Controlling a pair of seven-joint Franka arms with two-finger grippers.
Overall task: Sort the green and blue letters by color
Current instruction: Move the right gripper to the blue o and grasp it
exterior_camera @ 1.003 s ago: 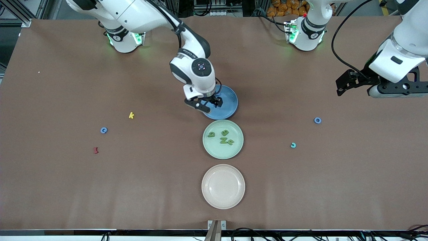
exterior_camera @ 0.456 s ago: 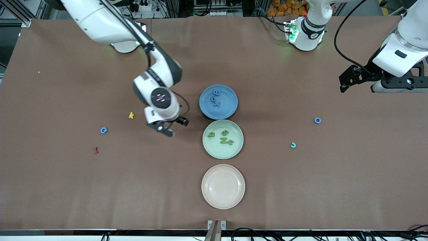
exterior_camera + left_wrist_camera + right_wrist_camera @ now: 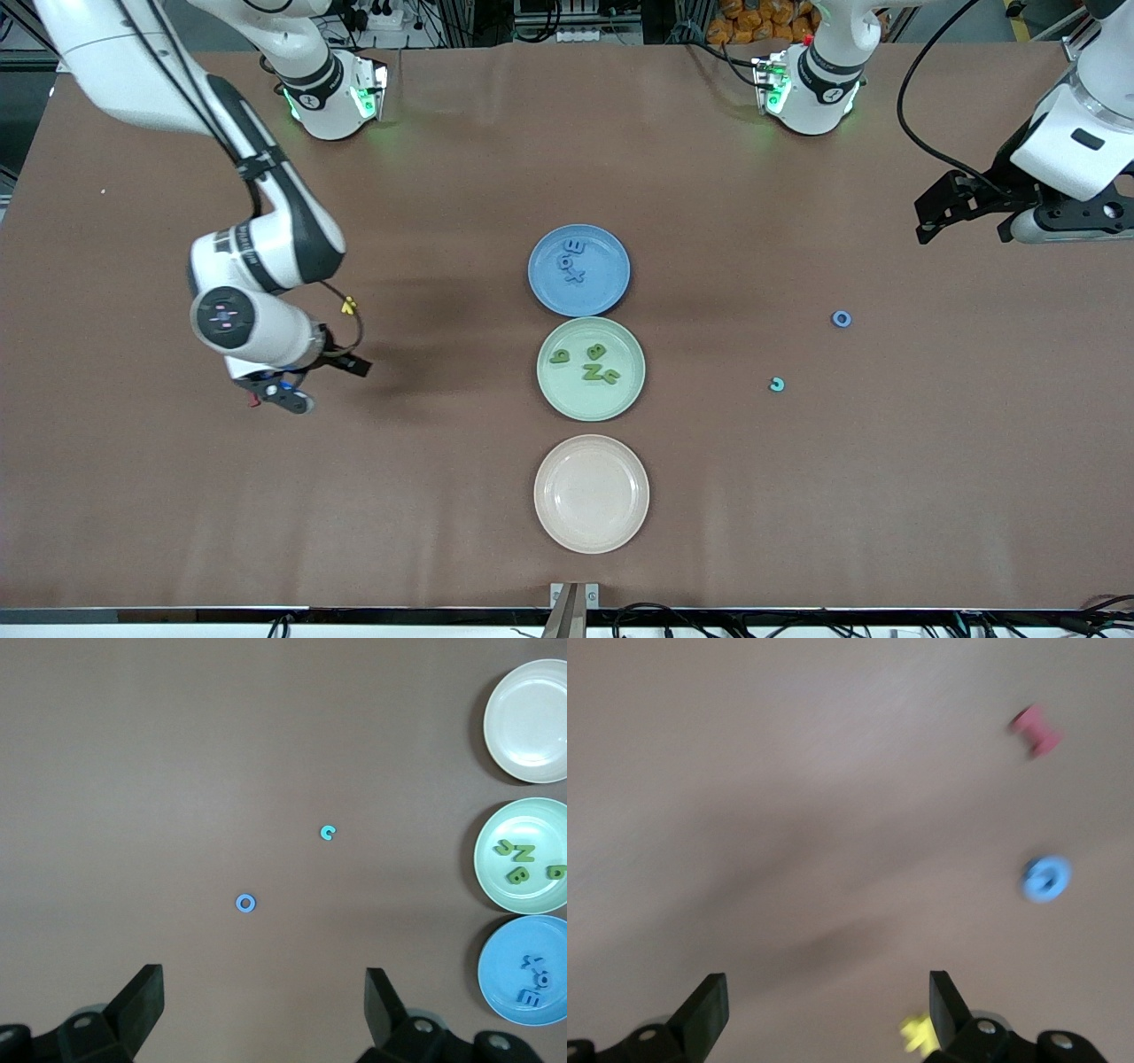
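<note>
Several periwinkle blue letters (image 3: 571, 261) lie on the blue plate (image 3: 611, 292). Several olive-green letters (image 3: 592, 363) lie on the pale green plate (image 3: 576, 400). A blue o (image 3: 842, 319) and a teal c (image 3: 777, 384) lie loose toward the left arm's end; the left wrist view shows the o (image 3: 245, 902) and the c (image 3: 328, 833). Another blue piece (image 3: 1046, 879) shows in the right wrist view; the arm hides it in the front view. My right gripper (image 3: 326, 384) is open and empty beside the yellow k (image 3: 348, 306). My left gripper (image 3: 961, 217) is open and empty, high over its end.
An empty beige plate (image 3: 591, 532) stands nearest the front camera, in line with the other two plates. A dark red piece (image 3: 1035, 731) lies near the blue piece and peeks out by the right wrist (image 3: 254, 400). The yellow k (image 3: 920, 1034) is by one right finger.
My right gripper left the blue plate and swept toward the right arm's end, arriving open beside the yellow k. The blue letters on the plate are now uncovered. My left gripper drifted slightly outward.
</note>
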